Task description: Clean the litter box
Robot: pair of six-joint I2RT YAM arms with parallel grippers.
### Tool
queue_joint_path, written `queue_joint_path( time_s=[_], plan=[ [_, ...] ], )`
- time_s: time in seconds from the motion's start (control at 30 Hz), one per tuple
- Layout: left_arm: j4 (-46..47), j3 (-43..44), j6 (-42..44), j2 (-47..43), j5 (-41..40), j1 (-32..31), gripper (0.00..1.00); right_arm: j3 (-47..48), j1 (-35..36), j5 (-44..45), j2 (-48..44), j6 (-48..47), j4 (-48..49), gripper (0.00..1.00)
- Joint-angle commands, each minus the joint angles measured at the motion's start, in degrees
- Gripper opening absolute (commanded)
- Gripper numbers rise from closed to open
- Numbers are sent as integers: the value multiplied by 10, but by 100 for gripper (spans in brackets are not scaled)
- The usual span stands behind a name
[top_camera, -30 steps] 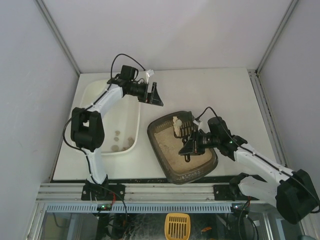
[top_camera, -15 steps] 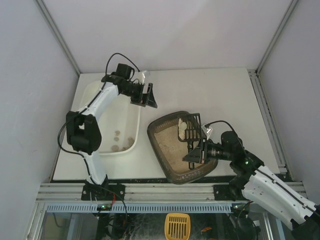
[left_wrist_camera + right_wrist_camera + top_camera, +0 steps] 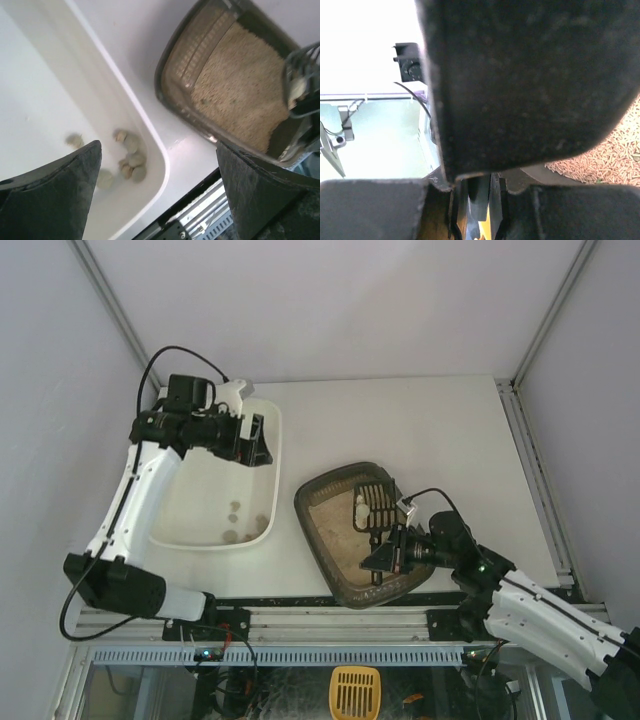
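Right gripper (image 3: 388, 554): jaws clamped on the handle of a dark slotted scoop (image 3: 372, 504), above the near right part of the litter box (image 3: 312, 530). The scoop head is at the box's far right corner and carries a pale lump; contact with the litter cannot be determined. The right wrist view is mostly blocked by the scoop (image 3: 520, 75), with only a strip of beige litter (image 3: 620, 150) visible at the right. The litter box sits on the white table (image 3: 440, 430), near centre, just right of the white tray (image 3: 276, 475).

Left gripper (image 3: 256, 440): jaws spread wide, holding nothing, hovering over the far part of the white tray. Several greyish clumps (image 3: 127, 160) lie in the tray's near right corner.
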Motion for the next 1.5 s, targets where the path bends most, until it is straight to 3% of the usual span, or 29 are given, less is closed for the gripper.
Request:
queue_joint_path(
  time_s=[0.0, 0.17, 0.3, 0.4, 0.5, 0.57, 0.63, 0.7, 0.8, 0.93, 1.07, 1.17, 1.3, 1.47],
  plan=[
    [-40, -43, 47, -69, -65, 7, 100, 2, -4, 34, 0, 27, 56, 0],
    [-76, -50, 75, -92, -68, 19, 100, -34, -11, 16, 26, 94, 174, 0],
    [-71, -82, 82, -107, -54, 21, 100, -29, 22, 21, 65, 85, 181, 0],
    [-68, -92, 87, -115, -62, 20, 100, -68, -33, 4, 39, 128, 232, 0],
    [-61, -105, 88, -119, -63, 21, 100, -58, -43, 33, -2, 111, 169, 0],
    [-60, -108, 89, -119, -64, 21, 100, -45, -21, 5, 22, 113, 183, 0],
    [-58, -111, 88, -119, -64, 21, 100, -67, -61, -21, -5, 137, 200, 0],
    [-56, -113, 87, -118, -63, 21, 100, -81, -97, -2, -53, 147, 179, 0],
    [-57, -113, 87, -116, -65, 21, 100, -52, -56, -14, -38, 120, 143, 0],
    [-54, -119, 89, -115, -61, 21, 100, -70, -95, -5, -86, 137, 138, 0],
    [-57, -117, 89, -117, -61, 22, 100, -35, -36, -3, -42, 109, 118, 0],
    [-56, -116, 89, -121, -49, 26, 100, -48, -83, -5, -73, 123, 131, 0],
    [-48, -90, 61, -129, -72, 42, 100, -5, -34, -17, -15, 90, 109, 0],
    [-45, -82, 43, -141, 3, 95, 100, -27, -80, -26, -38, 117, 146, 0]
  ],
)
